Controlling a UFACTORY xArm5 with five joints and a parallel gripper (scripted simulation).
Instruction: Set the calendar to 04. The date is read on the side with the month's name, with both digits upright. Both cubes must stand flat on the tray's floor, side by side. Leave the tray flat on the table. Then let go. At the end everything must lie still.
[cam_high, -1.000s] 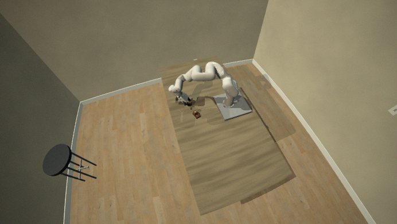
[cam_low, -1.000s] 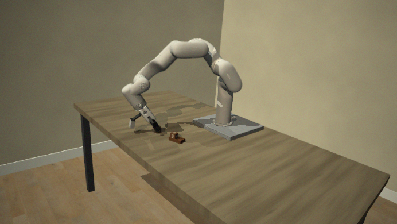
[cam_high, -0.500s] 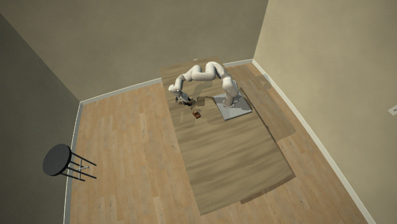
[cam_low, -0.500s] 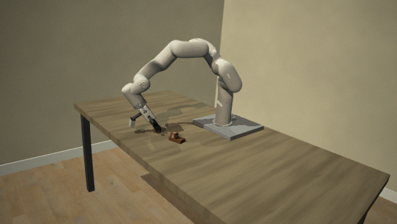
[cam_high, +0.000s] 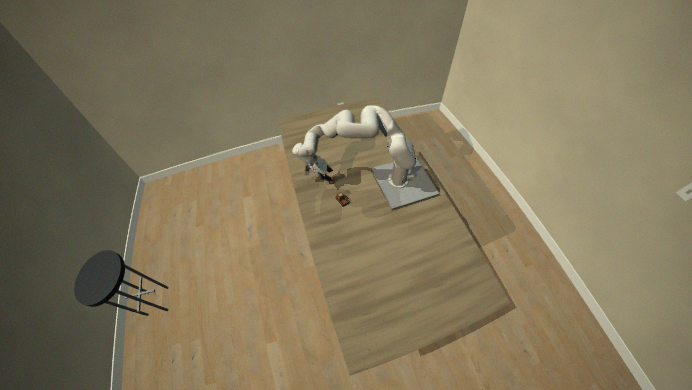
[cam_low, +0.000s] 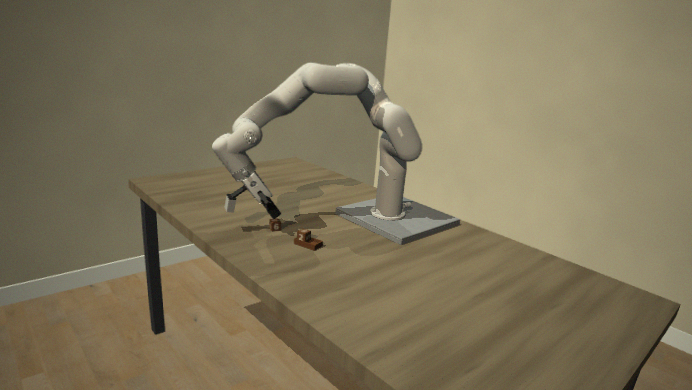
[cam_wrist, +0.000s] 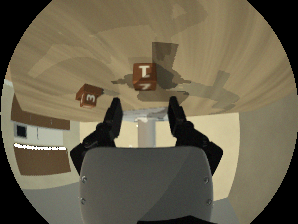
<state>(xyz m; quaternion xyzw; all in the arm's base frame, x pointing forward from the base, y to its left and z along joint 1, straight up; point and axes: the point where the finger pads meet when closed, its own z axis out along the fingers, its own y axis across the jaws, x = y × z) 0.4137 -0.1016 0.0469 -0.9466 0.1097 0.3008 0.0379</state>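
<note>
"Where are the jaws (cam_high: 331, 180) (cam_low: 274, 214)?"

"Spread and empty, just above the loose red-brown cube with pale markings (cam_high: 332, 181) (cam_low: 275, 225) (cam_wrist: 144, 76). The exterior view shows a 6 on it; the wrist view, a 1-like mark and a 7."

"And the rest?"

"From that cube, the small red-brown tray (cam_high: 344, 202) (cam_low: 309, 244) lies toward four o'clock in the exterior view, on the pale wooden bench (cam_high: 390, 280) (cam_low: 450, 280). It carries the second red-brown cube, marked 3 (cam_high: 340, 195) (cam_low: 303, 235) (cam_wrist: 89, 97)."

"What might go wrong?"

"The jaws lean, so a low, slanted approach could tip the loose cube instead of gripping it. A wrong turn would leave a digit sideways. Later, a fingertip could clip the seated cube and skew the tray, or the cubes could jam on its rim."
</note>
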